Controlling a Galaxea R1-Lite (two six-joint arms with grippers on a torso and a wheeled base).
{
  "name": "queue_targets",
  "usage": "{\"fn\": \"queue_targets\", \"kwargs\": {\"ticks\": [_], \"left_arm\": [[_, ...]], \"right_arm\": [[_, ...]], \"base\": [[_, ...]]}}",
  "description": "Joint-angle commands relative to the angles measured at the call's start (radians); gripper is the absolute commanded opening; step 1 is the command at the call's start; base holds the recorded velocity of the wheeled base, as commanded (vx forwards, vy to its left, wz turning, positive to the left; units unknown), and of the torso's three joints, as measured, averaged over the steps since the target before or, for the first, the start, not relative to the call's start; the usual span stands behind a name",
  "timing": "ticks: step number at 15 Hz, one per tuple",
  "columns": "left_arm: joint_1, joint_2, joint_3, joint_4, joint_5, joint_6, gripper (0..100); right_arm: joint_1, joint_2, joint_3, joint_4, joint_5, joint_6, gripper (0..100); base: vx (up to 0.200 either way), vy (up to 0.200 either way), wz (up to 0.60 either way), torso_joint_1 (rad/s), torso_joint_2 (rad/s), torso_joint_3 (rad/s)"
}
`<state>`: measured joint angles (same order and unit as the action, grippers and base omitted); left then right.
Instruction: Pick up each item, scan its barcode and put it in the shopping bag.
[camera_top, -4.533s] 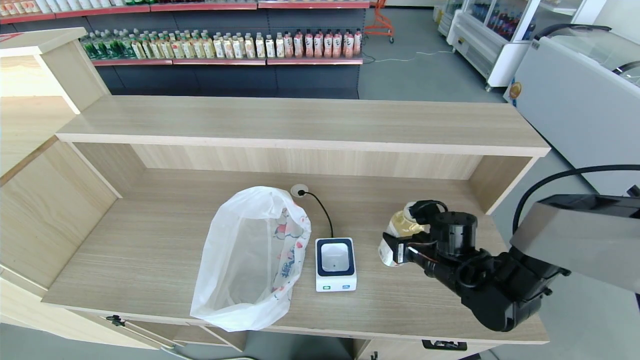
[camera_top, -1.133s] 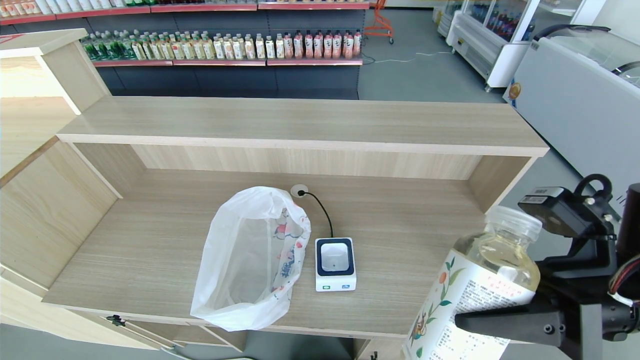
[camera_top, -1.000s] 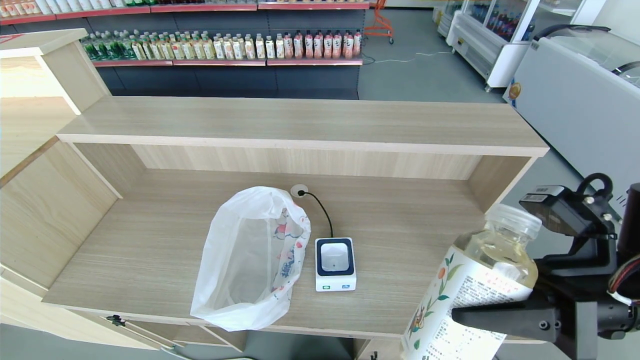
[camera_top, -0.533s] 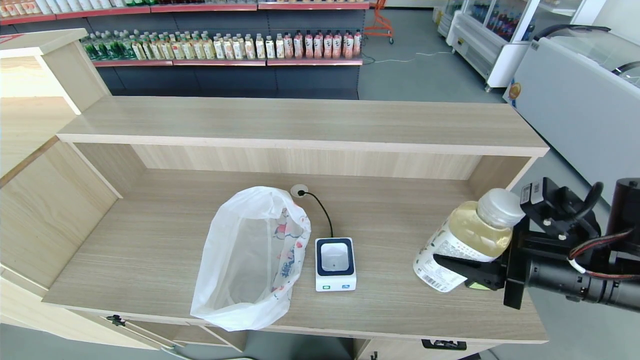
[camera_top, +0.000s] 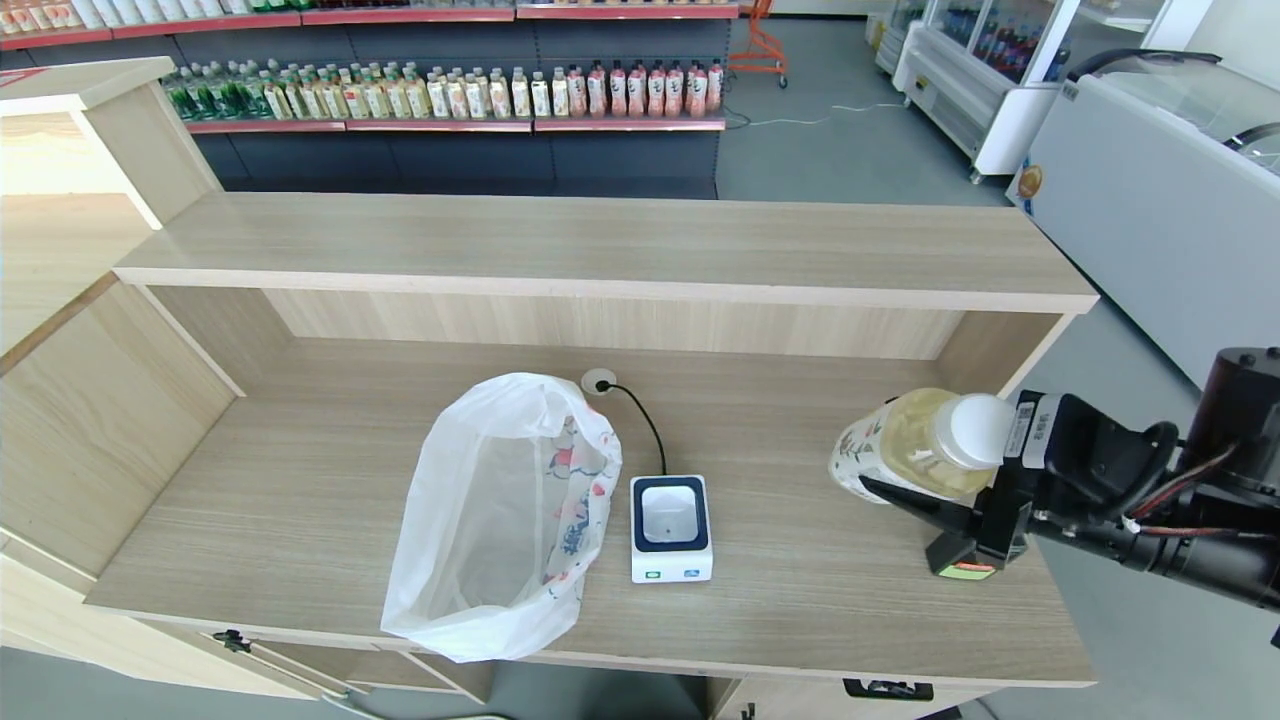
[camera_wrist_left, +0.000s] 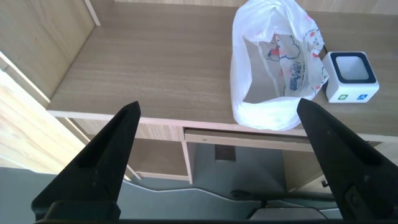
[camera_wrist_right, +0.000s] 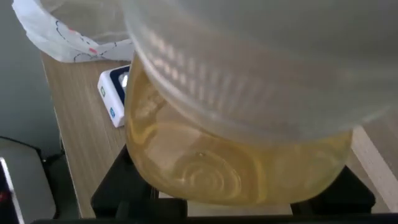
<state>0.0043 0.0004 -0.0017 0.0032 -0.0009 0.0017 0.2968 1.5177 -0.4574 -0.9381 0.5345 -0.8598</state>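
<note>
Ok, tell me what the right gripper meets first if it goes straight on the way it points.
Probably the shopping bag: the right gripper, holding the bottle, points across the counter past the scanner; height is unclear.

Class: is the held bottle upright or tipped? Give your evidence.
Tipped. The bottle lies nearly sideways in the right gripper, its white cap pointing back toward the wrist.

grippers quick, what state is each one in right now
Left gripper: open, holding nothing.
Right gripper: closed, holding the bottle.
</note>
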Motion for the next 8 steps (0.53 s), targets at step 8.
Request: {"fn": "queue_targets", "kwargs": {"ticks": [8], "left_arm": [[0.000, 0.000, 0.000, 0.000, 0.001, 0.003, 100]], "right_arm": [[-0.004, 0.001, -0.007, -0.002, 0.002, -0.268, 0]], "base": [[0.000, 0.000, 0.00, 0.000, 0.00, 0.000]]}}
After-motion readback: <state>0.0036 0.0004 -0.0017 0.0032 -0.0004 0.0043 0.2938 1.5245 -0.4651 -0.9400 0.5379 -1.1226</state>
